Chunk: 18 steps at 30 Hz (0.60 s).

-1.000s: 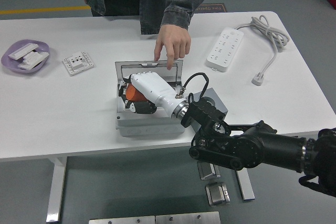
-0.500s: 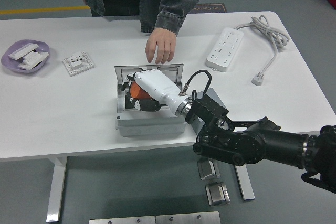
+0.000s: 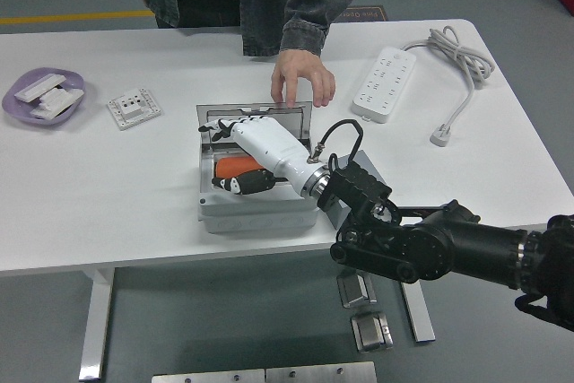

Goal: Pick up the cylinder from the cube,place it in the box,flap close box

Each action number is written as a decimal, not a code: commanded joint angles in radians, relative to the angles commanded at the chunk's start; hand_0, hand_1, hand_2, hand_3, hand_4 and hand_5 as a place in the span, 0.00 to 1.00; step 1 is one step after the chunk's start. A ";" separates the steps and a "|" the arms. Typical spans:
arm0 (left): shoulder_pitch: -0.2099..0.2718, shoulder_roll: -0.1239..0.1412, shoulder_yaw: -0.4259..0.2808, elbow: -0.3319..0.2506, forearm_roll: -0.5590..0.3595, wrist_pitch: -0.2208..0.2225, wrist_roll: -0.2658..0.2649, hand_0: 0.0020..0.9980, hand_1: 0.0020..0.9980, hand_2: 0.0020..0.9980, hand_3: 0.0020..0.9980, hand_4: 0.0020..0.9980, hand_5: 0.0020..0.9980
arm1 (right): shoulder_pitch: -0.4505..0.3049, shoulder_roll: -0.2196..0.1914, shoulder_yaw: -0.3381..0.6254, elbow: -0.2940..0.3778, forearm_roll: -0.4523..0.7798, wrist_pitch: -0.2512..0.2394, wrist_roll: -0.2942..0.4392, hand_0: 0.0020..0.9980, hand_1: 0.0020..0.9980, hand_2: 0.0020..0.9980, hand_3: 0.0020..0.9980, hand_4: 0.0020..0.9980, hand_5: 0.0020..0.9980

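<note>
A grey box [image 3: 256, 213] stands at the table's middle with its lid [image 3: 256, 112] raised at the far side. An orange cylinder [image 3: 235, 168] lies inside it. My right hand [image 3: 221, 154], white with black fingertips, hovers over the box interior; its fingers [image 3: 222, 126] are spread toward the lid and the thumb is on the near side of the cylinder, not closed on it. A person's hand [image 3: 303, 78] rests at the lid's top edge. The grey cube [image 3: 366, 175] sits just right of the box, partly hidden by my forearm.
A white power strip [image 3: 386, 84] with its cable and plug [image 3: 439, 136] lies at the right. A wall socket plate [image 3: 134, 107] and a purple dish [image 3: 43, 96] holding white parts are at the far left.
My right hand has opened its fingers and let the orange cylinder lie in the box. The person's hand drew back from the lid, then returned to its top edge, further right.
</note>
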 joint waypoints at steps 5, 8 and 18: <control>0.004 -0.003 -0.001 0.001 0.000 0.000 0.000 0.70 0.68 0.61 0.60 0.59 0.19 | -0.011 -0.021 0.040 0.049 0.021 0.006 -0.002 0.81 0.79 0.80 0.91 0.96 0.29; 0.007 -0.006 -0.001 0.002 -0.002 0.000 -0.001 0.70 0.68 0.61 0.60 0.59 0.19 | -0.019 -0.045 0.084 0.106 0.028 0.015 -0.012 0.81 0.79 0.80 0.91 0.96 0.29; 0.010 -0.010 0.005 0.006 -0.012 0.000 -0.003 0.70 0.68 0.61 0.60 0.59 0.19 | 0.007 -0.122 0.225 0.281 0.060 0.049 -0.046 0.80 0.77 0.78 0.89 0.96 0.31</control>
